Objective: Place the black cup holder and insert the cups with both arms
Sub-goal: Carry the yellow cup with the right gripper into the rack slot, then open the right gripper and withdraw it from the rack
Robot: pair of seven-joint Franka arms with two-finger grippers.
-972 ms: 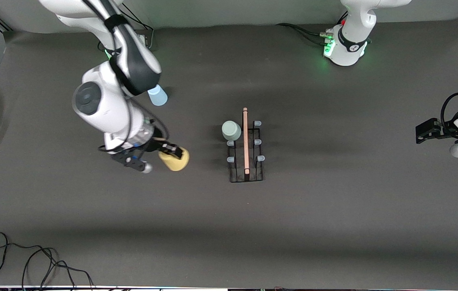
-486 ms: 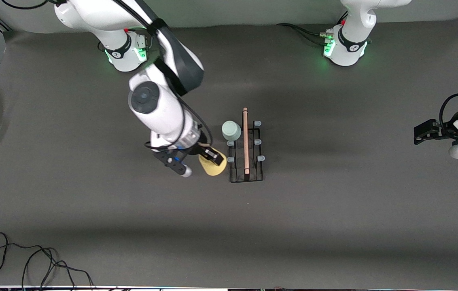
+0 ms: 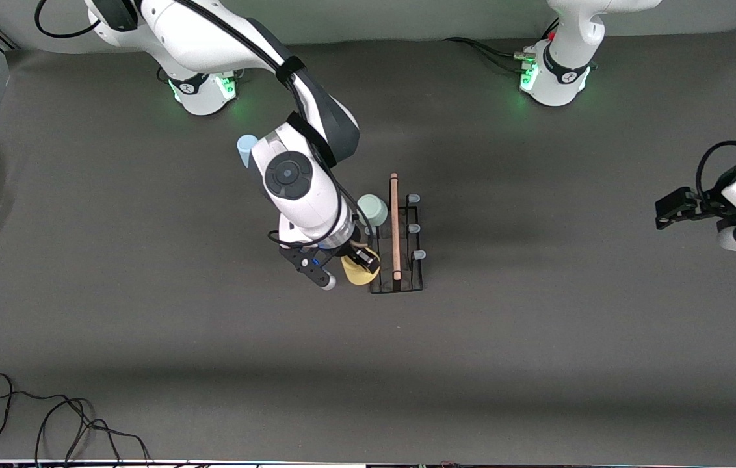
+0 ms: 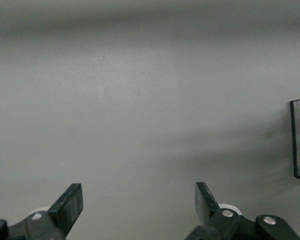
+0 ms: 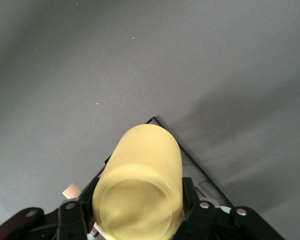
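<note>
On the dark worktop (image 3: 537, 338), about in the middle, stands the black cup holder (image 3: 395, 242). Its wooden rod (image 3: 394, 224) runs along the top, and pale-tipped pegs (image 3: 413, 229) stick out on both sides so cups can sit upside down on them.

One pale green cup (image 3: 372, 209) is already on a peg, at the end of the rack farther from the front camera, on the side toward the right arm's end of the worktop.

The right hand (image 3: 356, 261) is pinching the yellow cup (image 3: 359, 272) by its sides. The cup is tipped over, with its flat bottom toward the wrist camera and its mouth pointing away. I think it is held like this so the mouth can slip over a peg. It hangs over the near corner of the rack, on the same side as the green cup.

A light blue cup (image 3: 246, 148) peeks out past the right arm, well apart from the rack. It is not yet on a peg.

The left hand (image 3: 670, 212) waits near the left arm's end of the worktop. Its fingers (image 4: 70, 202) are spread wide and hold nothing, maybe ready for a cup.
</note>
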